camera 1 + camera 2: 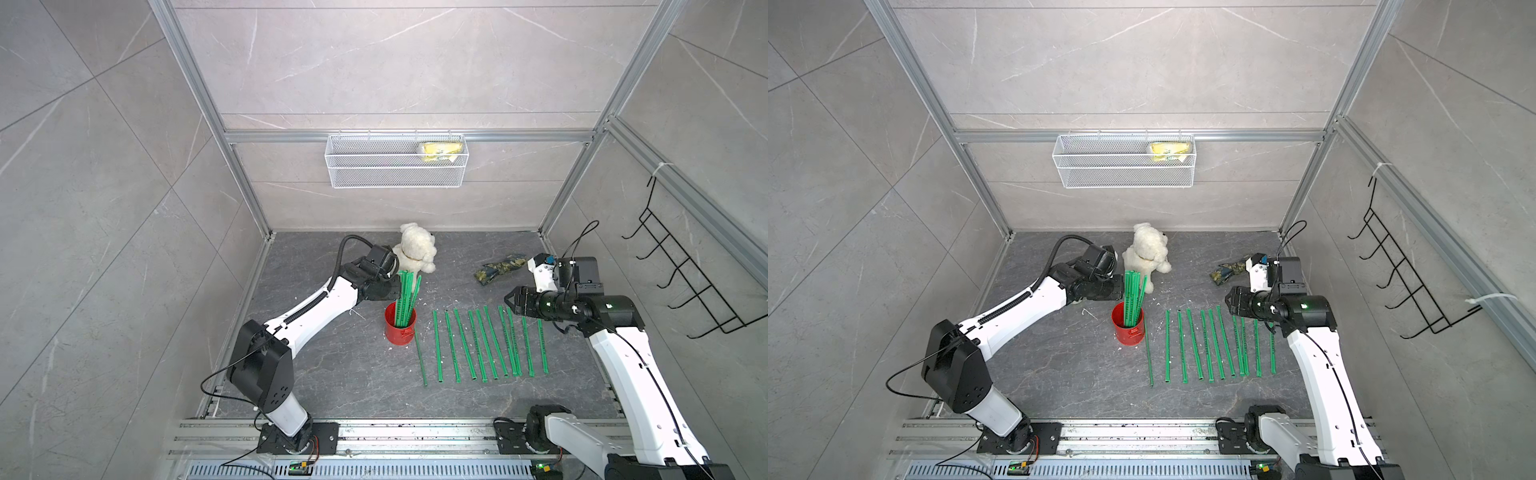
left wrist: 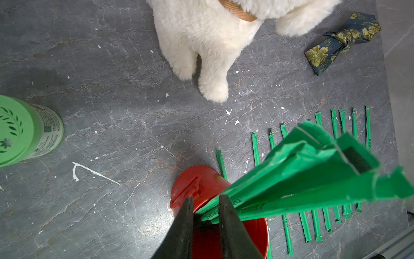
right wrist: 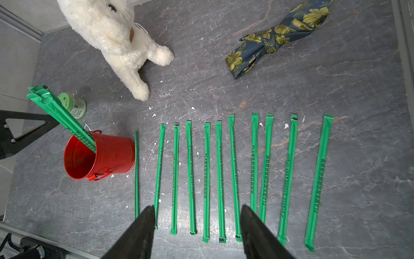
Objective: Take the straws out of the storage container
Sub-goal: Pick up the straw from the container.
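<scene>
Standing nearly upright in the can (image 1: 400,330), the straws (image 1: 406,299) pass between the narrow jaws of the left gripper (image 2: 206,197), the nearer one; whether it pinches them, I cannot tell.

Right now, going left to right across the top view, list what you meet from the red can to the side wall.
storage container → straws laid flat in a row → black wire hook rack on the side wall. The plush bear and the floral cloth overlap these, so they are left out.

Green-lidded jar (image 2: 26,132) cut by edge, straws (image 2: 313,166) blurred at tops, plush bear (image 2: 201,40) cropped at neck
</scene>
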Controlling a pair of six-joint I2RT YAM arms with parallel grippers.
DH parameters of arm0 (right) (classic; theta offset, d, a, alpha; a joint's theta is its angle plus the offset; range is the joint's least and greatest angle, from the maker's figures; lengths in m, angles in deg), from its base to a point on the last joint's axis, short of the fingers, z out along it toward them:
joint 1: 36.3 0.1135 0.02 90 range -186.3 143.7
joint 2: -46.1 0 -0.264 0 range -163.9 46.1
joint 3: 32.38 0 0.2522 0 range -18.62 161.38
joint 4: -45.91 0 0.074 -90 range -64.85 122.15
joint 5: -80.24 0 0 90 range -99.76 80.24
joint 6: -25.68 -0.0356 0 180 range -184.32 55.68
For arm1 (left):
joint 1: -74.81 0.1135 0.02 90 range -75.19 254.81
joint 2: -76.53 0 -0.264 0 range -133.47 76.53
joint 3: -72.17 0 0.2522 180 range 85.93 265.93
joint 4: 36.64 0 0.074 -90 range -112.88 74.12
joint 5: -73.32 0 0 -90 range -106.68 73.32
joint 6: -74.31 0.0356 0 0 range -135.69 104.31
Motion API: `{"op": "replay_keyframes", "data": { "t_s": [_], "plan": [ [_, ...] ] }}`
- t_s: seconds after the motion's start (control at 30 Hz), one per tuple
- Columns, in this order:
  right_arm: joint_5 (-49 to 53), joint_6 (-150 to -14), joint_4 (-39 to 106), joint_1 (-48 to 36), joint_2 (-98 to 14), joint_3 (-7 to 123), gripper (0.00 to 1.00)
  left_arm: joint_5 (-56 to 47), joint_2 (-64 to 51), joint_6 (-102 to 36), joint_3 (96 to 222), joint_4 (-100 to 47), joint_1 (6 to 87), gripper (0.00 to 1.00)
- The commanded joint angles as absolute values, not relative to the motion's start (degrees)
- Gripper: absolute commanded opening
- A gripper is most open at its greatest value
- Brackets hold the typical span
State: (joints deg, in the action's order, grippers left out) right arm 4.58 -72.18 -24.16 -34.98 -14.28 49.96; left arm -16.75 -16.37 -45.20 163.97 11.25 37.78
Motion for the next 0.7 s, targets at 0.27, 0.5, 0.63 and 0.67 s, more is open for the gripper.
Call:
{"op": "replay_keyframes", "data": {
  "t_s": [0.27,0.5,0.63,0.67],
  "plan": [
    [4.22,-71.70,-24.55,-33.64,-15.25,50.81,0.63,-14.72,-14.25,-43.09,164.07,8.63,37.11,0.25],
    [3.76,-71.70,-24.72,-33.01,-15.86,51.34,0.99,-15.26,-16.01,-42.76,165.17,8.65,37.06,0.25],
    [3.09,-71.68,-24.98,-32.86,-15.87,51.60,1.00,-15.48,-16.71,-42.42,165.79,8.64,37.11,0.25],
    [2.98,-71.66,-24.98,-32.78,-15.87,51.60,1.00,-15.44,-16.84,-42.41,165.93,8.63,37.11,0.25]
  ]
}}
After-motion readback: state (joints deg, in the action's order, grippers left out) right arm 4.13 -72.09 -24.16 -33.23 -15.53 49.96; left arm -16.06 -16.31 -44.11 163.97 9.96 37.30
